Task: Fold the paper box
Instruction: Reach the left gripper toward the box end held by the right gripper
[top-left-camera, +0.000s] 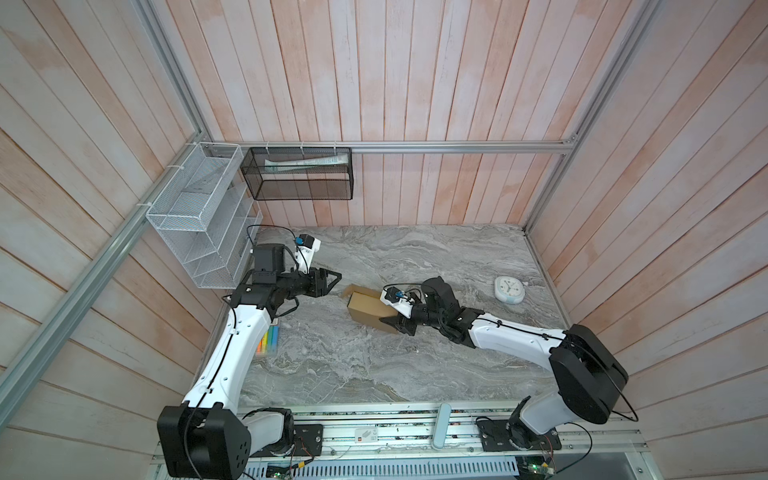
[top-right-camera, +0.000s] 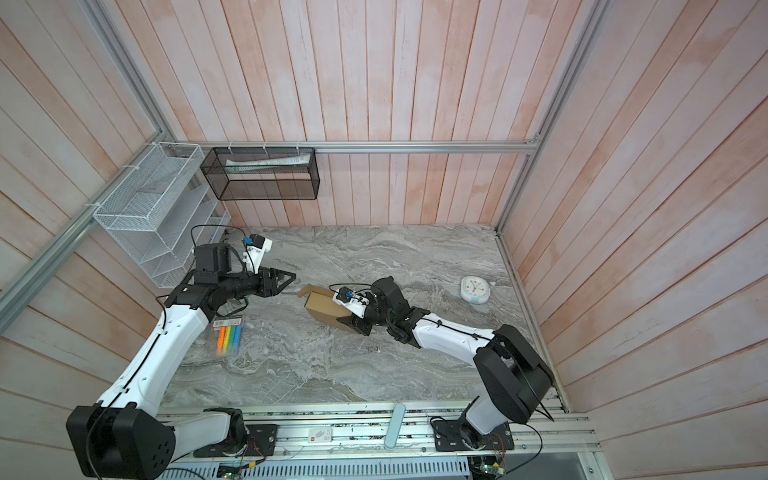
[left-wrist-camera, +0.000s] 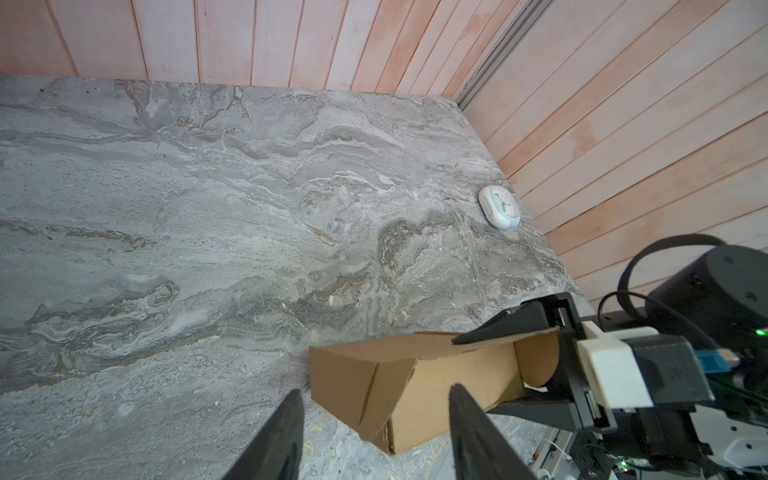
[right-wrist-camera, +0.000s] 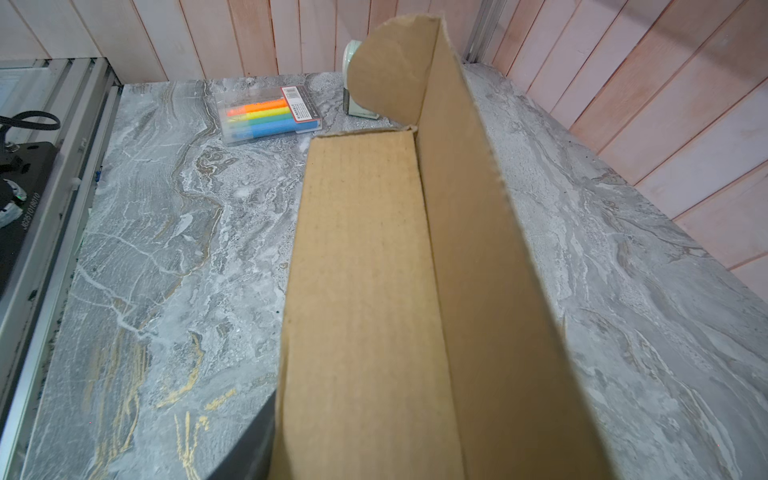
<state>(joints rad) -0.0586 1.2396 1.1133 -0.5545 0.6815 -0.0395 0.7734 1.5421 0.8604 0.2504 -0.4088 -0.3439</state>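
While the box (top-left-camera: 368, 309) is held above mid-table (top-left-camera: 415, 365), both top views show the right gripper (top-left-camera: 386, 322) clamped on its right-hand end, jaws half apart around cardboard. The left gripper (top-right-camera: 291, 279) hovers just beside the other end, open, empty. Count: one box, two grippers, one clock (top-left-camera: 509, 291), one marker pack (top-right-camera: 228, 334), two racks, white (top-left-camera: 199, 216) and black (top-left-camera: 299, 174).

Left wrist view: the box (left-wrist-camera: 415, 374) is half formed, right jaws above and below its end. A hard left shove could, I'd judge, twist it out of that hold.

Right wrist view: a rounded flap (right-wrist-camera: 390, 70) stands loose. Squeeze harder and the wall may buckle; the flap could snag.
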